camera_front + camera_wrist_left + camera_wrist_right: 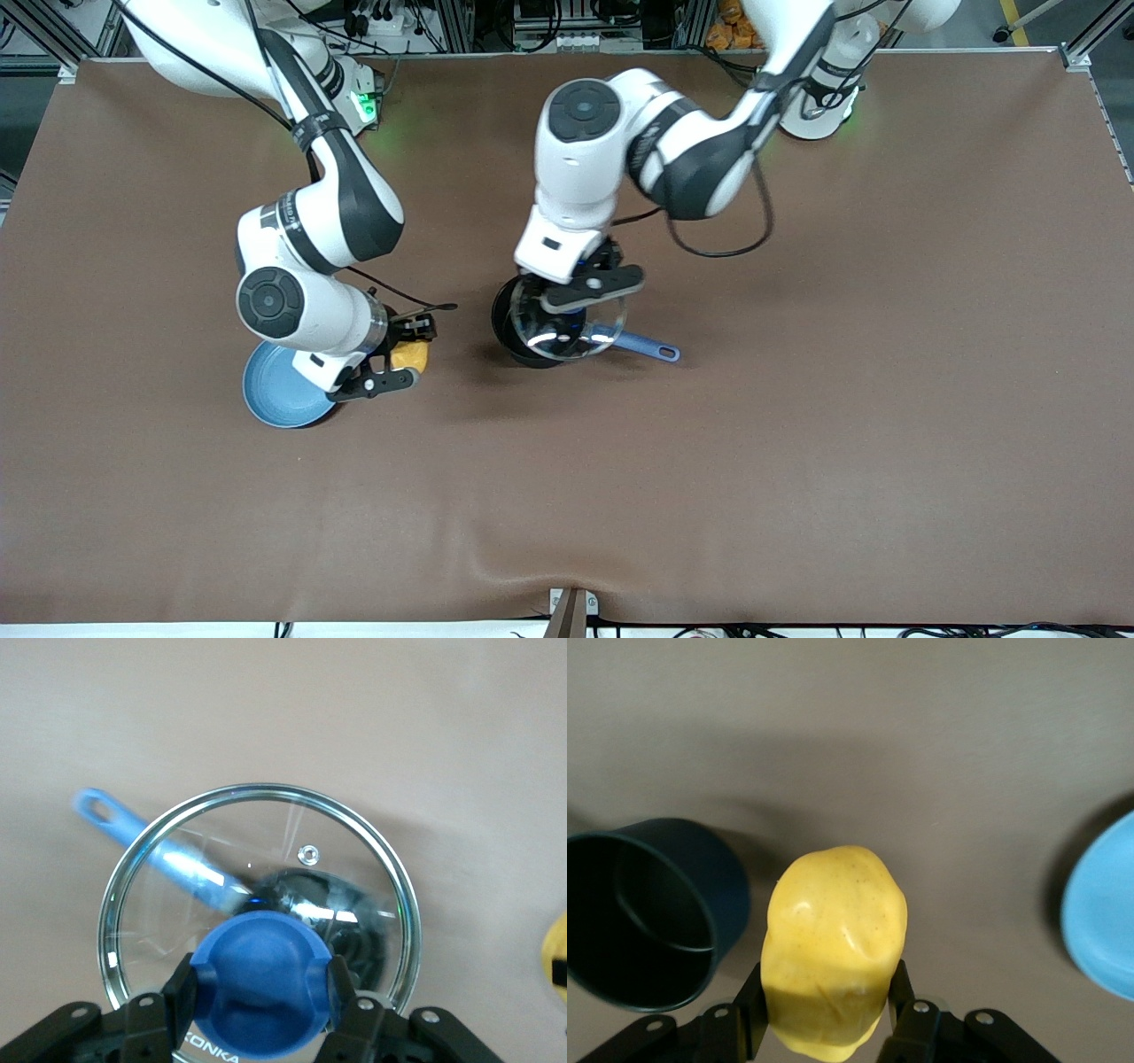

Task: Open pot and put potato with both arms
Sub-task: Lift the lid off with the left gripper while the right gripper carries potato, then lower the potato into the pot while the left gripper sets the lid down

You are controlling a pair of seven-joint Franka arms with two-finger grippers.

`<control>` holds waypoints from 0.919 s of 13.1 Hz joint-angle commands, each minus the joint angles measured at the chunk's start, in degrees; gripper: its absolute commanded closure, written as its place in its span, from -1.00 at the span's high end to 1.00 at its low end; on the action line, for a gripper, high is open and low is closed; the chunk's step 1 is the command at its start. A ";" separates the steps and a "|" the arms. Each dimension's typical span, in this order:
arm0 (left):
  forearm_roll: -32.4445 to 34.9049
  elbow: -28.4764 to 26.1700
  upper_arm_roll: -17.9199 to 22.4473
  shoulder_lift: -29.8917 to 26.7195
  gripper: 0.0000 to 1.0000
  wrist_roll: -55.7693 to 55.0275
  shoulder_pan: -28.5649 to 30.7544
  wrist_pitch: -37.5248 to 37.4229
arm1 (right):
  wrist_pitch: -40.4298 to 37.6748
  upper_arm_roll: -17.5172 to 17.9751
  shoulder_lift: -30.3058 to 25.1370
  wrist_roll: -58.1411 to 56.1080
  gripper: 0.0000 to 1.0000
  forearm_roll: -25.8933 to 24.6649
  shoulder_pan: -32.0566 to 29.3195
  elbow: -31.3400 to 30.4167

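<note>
The black pot stands mid-table with its blue handle pointing toward the left arm's end. It is open and empty in the right wrist view. My left gripper is shut on the blue knob of the glass lid and holds the lid lifted over the pot, shifted toward the handle. The lid fills the left wrist view. My right gripper is shut on the yellow potato, held over the table between plate and pot. The potato sits between the fingers.
A flat light-blue plate lies under the right arm's wrist, toward the right arm's end; its rim shows in the right wrist view. The brown cloth lies smooth near the front edge.
</note>
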 commanded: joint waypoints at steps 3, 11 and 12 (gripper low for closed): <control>-1.62 -11.70 -0.67 -11.26 -1.00 11.94 10.51 -4.66 | 2.58 -0.58 -0.76 2.81 -0.58 3.81 6.28 -0.78; -6.54 -27.09 -0.67 -17.87 -1.00 35.76 25.81 -0.28 | 18.84 -0.93 7.58 15.66 -0.59 2.93 15.96 -1.22; -6.54 -29.46 -0.67 -18.57 -1.00 38.66 27.22 2.09 | 20.16 -0.93 8.46 16.54 -0.59 2.93 16.58 -1.22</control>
